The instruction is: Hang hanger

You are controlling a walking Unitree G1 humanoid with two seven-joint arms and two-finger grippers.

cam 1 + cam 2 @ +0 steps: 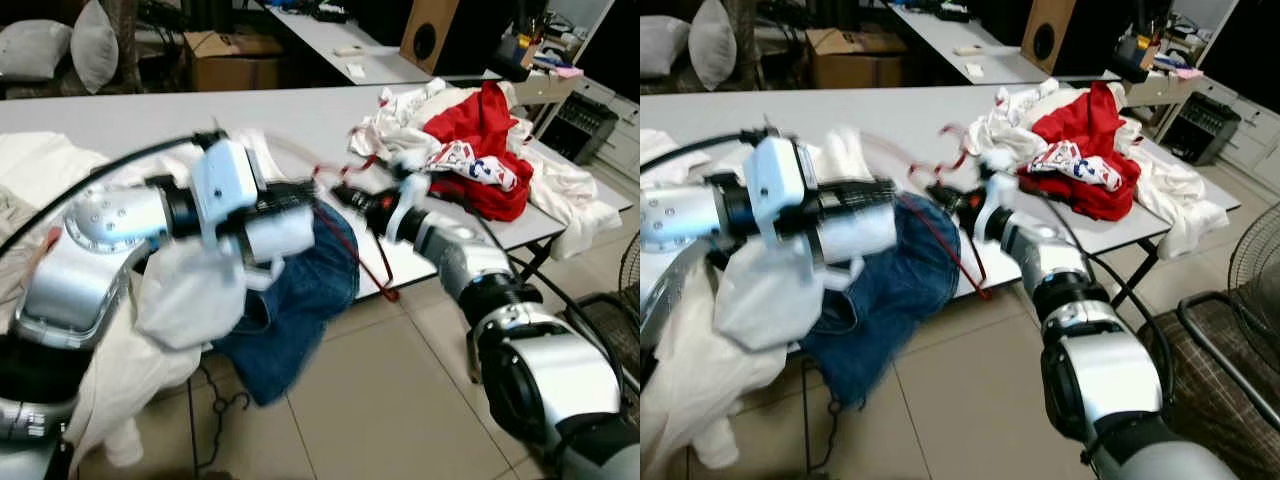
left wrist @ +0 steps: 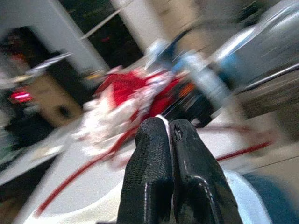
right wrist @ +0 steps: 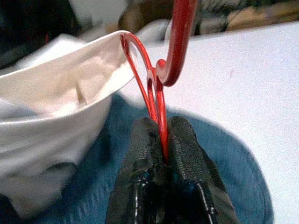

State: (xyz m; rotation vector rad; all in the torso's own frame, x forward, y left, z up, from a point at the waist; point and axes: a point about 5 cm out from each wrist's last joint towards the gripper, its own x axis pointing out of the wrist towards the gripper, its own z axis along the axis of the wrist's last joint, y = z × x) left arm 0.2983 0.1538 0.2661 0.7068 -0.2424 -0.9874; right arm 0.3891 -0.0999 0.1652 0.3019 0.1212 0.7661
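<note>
White table [image 1: 150, 115]: one red hanger [image 3: 161, 100] (clamped).

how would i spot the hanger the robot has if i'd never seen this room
Start at the long white table, near edge. A thin red wire hanger sits clamped in the right gripper over blue denim fabric; unlike the red clothing heap, it is bare bent wire.

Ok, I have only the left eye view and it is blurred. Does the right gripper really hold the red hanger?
Observer: Yes. In the right wrist view the right gripper is shut on the hanger wire, next to its hook.
Operator: Is the white cloth on it?
Observer: The white cloth touches the wire at its edge.
Operator: And the left gripper?
Observer: The left wrist view shows the left gripper shut, fingers pressed together.
</note>
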